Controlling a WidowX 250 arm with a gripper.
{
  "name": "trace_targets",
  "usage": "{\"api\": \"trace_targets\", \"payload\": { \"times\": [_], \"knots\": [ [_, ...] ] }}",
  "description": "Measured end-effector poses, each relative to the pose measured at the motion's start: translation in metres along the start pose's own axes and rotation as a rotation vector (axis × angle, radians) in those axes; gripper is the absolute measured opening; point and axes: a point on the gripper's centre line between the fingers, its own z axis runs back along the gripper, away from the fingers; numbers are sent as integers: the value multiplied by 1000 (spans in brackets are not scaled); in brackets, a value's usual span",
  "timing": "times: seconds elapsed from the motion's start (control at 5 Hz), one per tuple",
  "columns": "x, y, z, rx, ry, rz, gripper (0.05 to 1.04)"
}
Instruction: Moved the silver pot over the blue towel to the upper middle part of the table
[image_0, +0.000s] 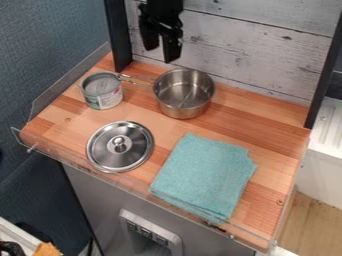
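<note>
Where the can sits, toward ten o'clock, the wire handle of the pot ends close by. Probably light, stiff, slippery; pinch handle or rim. Gripper above, fingers apart, holding nothing. Pot: silver, shiny, round, upright, at twelve o'clock on table. Blue towel flat at five.

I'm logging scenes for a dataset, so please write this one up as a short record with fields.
surface: wooden tabletop
pot: silver pot, upright and uncovered, upper middle of the tabletop, off the towel
pot handle: points toward the can
can: upright can, upper left
lid: metal lid, knob up, lower left
towel: blue towel, folded flat, lower right
gripper: gripper, open and empty, above the table's back edge
</note>
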Motion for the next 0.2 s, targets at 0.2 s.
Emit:
{"api": "trace_targets", "payload": {
  "times": [0.2],
  "knots": [
    [-5, 2, 5, 3, 14, 21, 1013]
  ]
}}
